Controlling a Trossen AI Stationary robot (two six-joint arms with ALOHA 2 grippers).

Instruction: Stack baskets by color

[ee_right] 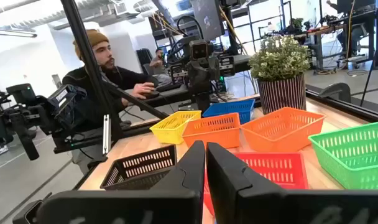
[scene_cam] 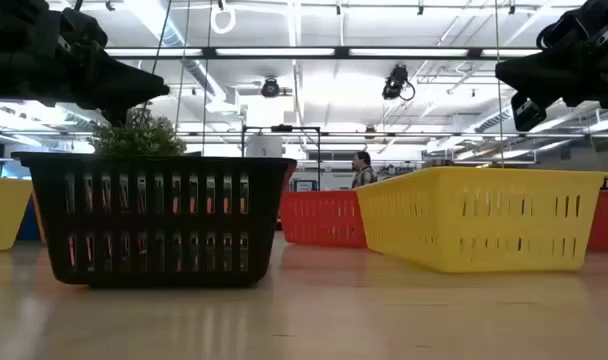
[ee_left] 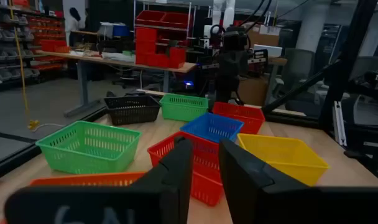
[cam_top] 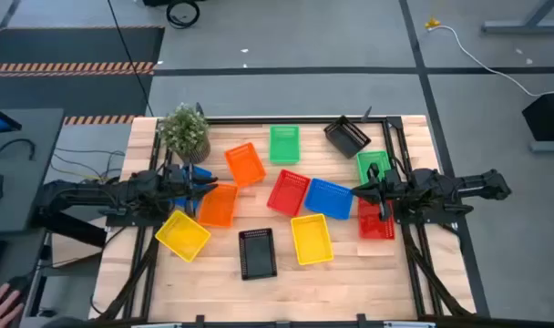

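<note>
Baskets lie singly across the table, open side up: orange and orange, green and green, black and black, red and red, yellow and yellow, blue, and a blue one half hidden under my left arm. My left gripper hovers level above the left orange basket, slightly open and empty. My right gripper hovers level by the blue basket's right end, shut and empty.
A potted green plant stands at the table's far left corner. A person sits beyond the table's left side. Dark frame rails run along the right edge. Bare wood shows along the near edge.
</note>
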